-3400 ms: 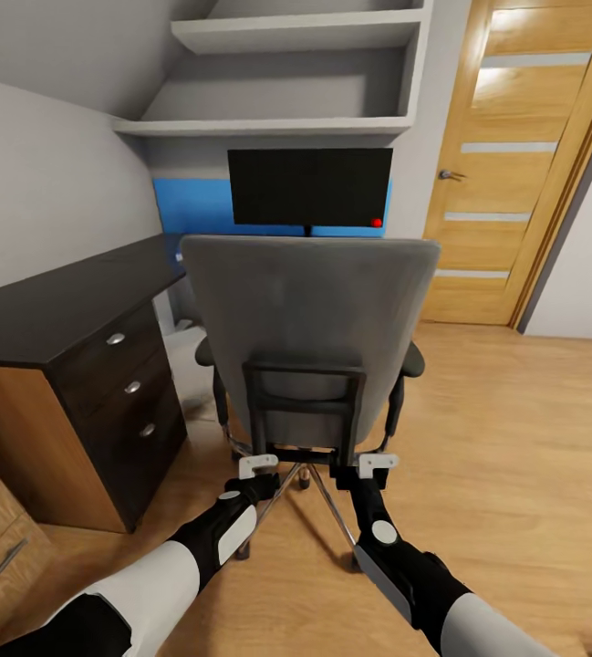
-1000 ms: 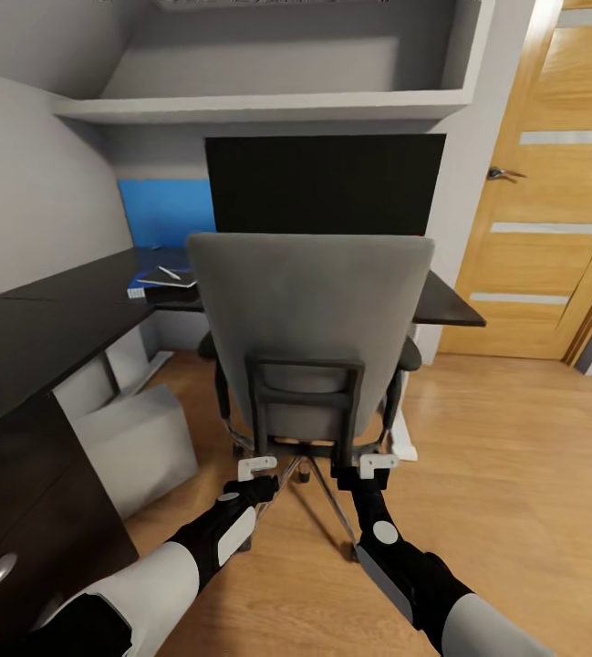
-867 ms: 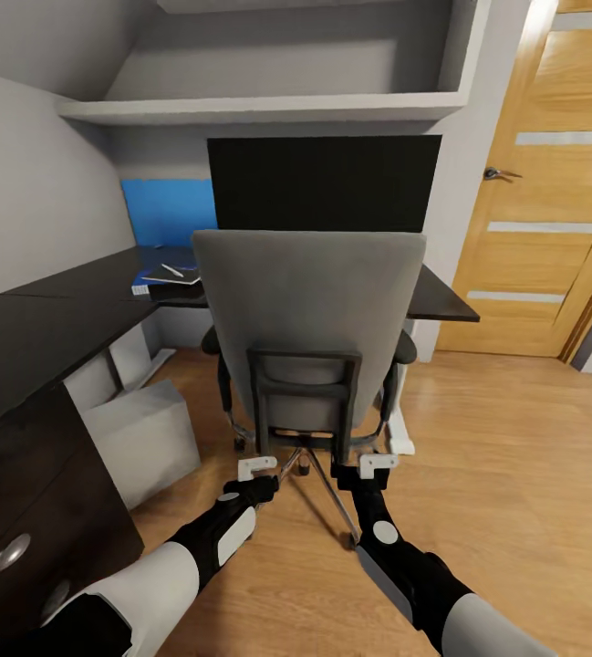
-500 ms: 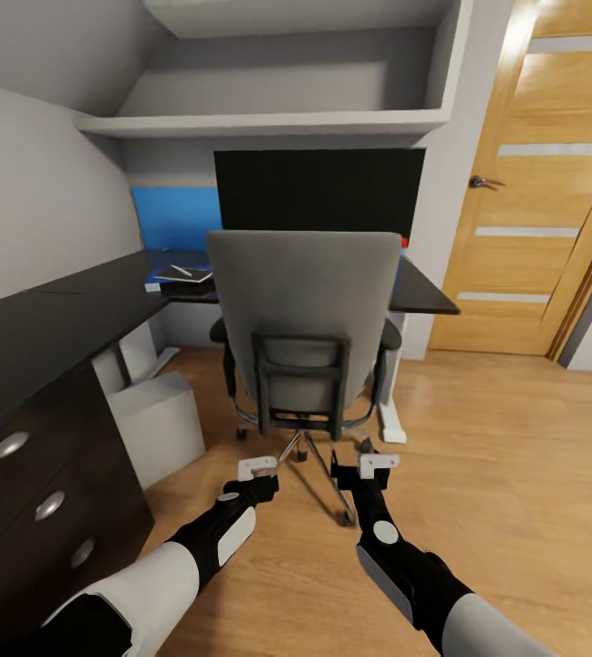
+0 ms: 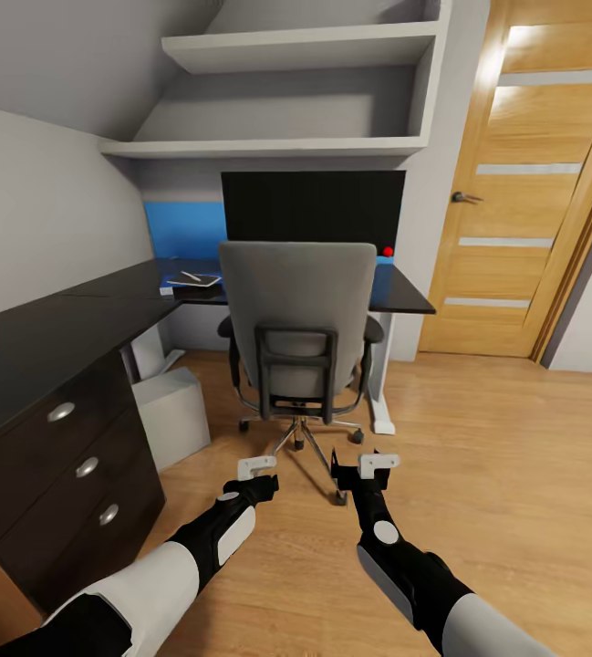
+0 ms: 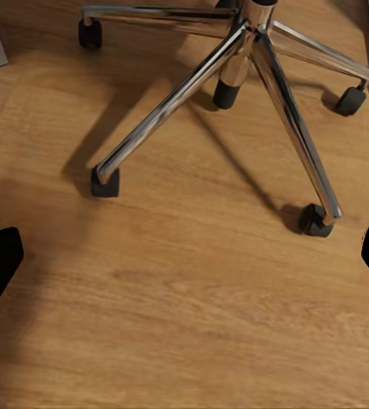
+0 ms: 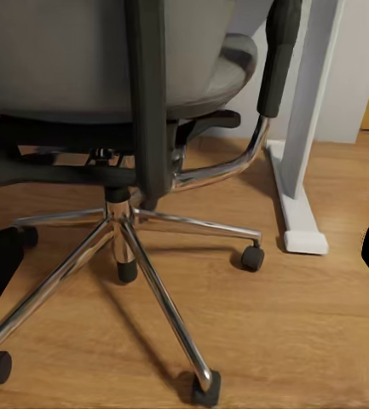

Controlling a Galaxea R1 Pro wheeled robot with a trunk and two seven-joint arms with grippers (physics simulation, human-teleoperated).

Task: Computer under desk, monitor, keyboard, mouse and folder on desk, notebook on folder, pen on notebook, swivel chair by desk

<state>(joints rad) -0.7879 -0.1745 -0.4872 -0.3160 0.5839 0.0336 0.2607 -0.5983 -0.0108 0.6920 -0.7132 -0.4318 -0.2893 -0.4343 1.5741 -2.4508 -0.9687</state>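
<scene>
Hovering empty behind the swivel chair (image 5: 297, 319), left gripper (image 5: 257, 467) and right gripper (image 5: 368, 465) hold jaws apart.

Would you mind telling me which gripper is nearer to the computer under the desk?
The left. The left gripper hangs over the floor, just to the right of the computer in the head view. The right gripper sits farther right, beyond the swivel chair's base.
</scene>
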